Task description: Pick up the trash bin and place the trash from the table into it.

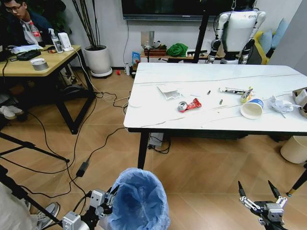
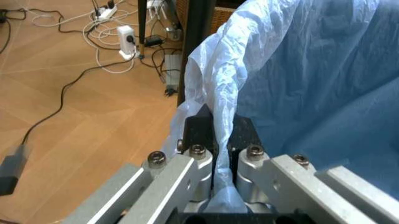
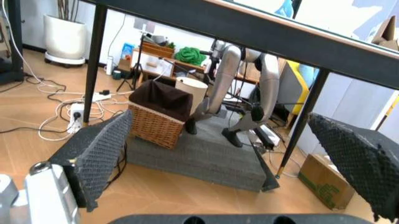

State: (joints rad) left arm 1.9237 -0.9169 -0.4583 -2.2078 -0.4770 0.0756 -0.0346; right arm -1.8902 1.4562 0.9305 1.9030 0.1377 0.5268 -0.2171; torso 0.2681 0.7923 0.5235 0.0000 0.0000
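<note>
One trash bin (image 1: pixel 139 200) rim, apparently pinched in left hand (image 2: pixel 217 133).

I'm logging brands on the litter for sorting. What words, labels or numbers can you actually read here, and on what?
No text reads clearly.
Red snack wrapper on the table: print too small to read.
Paper cup with the blue band: no legible lettering.
Cardboard box under the table: green marking, too blurred to read.
Trash bin, gripped by the left hand: plain bag, no label.
</note>
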